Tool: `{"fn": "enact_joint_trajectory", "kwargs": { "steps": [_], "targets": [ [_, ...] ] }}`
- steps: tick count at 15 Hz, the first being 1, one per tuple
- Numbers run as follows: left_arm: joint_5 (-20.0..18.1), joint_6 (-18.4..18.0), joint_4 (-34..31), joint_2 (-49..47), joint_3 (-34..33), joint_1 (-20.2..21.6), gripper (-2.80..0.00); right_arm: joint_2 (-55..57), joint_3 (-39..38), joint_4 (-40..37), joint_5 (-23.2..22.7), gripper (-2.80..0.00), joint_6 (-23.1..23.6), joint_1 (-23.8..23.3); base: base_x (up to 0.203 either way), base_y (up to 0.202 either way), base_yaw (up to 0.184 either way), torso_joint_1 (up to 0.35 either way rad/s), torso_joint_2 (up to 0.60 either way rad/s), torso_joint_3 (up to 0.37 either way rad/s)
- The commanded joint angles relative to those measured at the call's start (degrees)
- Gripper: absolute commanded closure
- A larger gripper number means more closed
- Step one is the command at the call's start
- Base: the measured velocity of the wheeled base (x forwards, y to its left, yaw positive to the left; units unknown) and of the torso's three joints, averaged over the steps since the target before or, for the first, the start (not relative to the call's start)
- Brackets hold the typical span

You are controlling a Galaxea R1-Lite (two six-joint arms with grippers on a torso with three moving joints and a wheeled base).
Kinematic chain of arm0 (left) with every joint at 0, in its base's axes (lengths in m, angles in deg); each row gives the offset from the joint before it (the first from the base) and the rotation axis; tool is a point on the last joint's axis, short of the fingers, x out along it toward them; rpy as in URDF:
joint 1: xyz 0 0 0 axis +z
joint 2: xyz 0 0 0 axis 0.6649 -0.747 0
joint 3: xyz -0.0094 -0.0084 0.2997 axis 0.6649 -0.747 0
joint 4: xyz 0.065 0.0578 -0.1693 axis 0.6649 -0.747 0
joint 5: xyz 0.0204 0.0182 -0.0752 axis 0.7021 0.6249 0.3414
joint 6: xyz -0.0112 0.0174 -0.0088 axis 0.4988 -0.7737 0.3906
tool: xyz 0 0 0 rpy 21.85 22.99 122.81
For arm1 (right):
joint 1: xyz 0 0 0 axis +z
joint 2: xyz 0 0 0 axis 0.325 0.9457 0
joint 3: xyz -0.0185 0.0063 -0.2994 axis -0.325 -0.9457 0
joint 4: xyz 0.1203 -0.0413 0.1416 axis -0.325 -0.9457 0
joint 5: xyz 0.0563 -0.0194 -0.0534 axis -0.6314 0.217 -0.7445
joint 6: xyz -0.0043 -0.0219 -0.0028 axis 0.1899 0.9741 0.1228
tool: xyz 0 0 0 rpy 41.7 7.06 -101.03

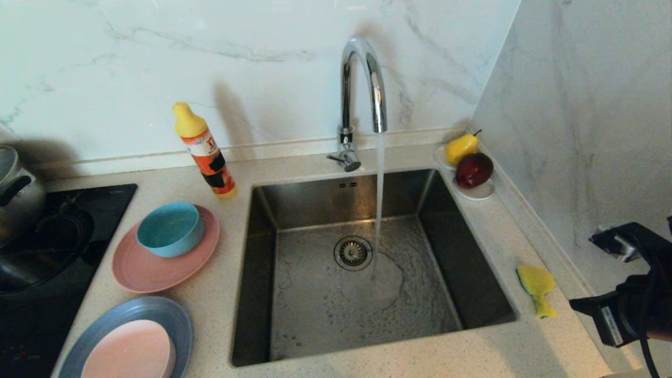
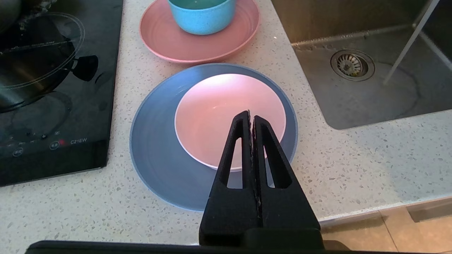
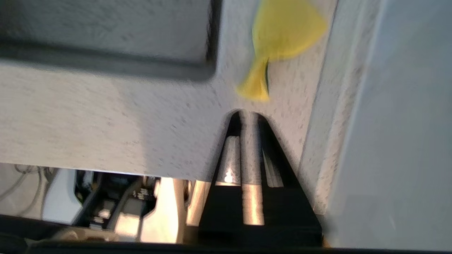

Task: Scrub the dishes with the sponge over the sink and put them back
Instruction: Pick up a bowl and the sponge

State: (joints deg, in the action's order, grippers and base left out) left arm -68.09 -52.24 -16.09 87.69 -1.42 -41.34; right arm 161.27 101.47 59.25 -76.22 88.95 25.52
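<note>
While the sponge (image 1: 535, 286) is lying on the desk (image 1: 525, 346) at three o'clock of the sink (image 1: 262, 294), we are bringing our right gripper (image 3: 249, 113), fingers slightly apart, toward its narrow tail; widening first should help. Our left gripper (image 2: 251, 113) is hanging closed over the pale pink bowl (image 2: 212, 106). Hob (image 2: 53, 88) marking: "C21EW".

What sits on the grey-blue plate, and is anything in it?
A pale pink bowl stands on the grey-blue plate. The left gripper hangs shut above it. What shows of the bowl's inside looks empty; the fingers hide part of it.
</note>
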Motion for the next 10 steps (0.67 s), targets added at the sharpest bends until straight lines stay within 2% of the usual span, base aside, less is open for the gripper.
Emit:
{"fn": "enact_joint_trajectory", "kwargs": {
  "steps": [1, 6, 10],
  "targets": [
    [0.01, -0.02, 0.04, -0.19, -0.67, 0.02, 0.00, 4.44, -1.54, 0.08, 1.56, -2.80, -0.04, 0.08, 0.000, 0.000, 0.000, 0.000, 0.00, 0.000],
    [0.01, -0.02, 0.04, -0.19, -0.67, 0.02, 0.00, 10.45, -6.27, 9.40, 1.88, -2.80, -2.28, -0.04, 0.000, 0.000, 0.000, 0.000, 0.00, 0.000],
    [0.01, -0.02, 0.04, -0.19, -0.62, 0.02, 0.00, 13.79, -6.12, 13.62, 2.05, -2.80, -2.47, -0.56, 0.000, 0.000, 0.000, 0.000, 0.00, 0.000]
  ]
}}
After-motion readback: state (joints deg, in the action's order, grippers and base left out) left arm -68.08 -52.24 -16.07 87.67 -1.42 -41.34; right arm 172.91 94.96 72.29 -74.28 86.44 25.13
